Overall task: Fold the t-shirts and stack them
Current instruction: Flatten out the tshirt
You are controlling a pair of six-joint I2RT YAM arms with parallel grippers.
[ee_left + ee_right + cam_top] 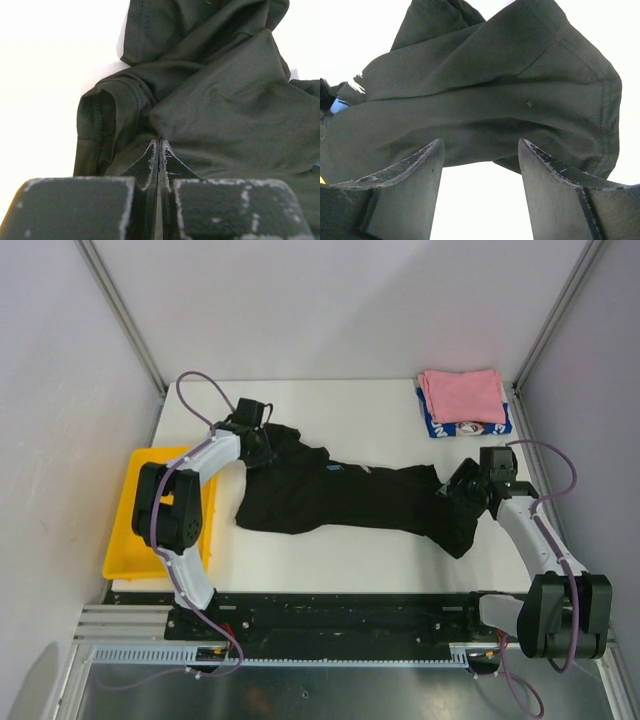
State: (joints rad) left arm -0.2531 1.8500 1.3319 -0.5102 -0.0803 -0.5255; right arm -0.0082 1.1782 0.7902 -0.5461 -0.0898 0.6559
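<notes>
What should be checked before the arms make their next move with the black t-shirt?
1. Left gripper shut on black t-shirt: ok.
2. Right gripper gripping the shirt: not ok, jaws open, cloth at the fingertips.
3. Shirt spread flat: not ok, bunched and creased.
4. Pink t-shirt folded on blue-and-white t-shirt, far right corner: ok.
5. Yellow tray apart from the shirt: ok.

white table (350, 420) between pale grey walls (330, 300), metal corner posts (120, 310)
</notes>
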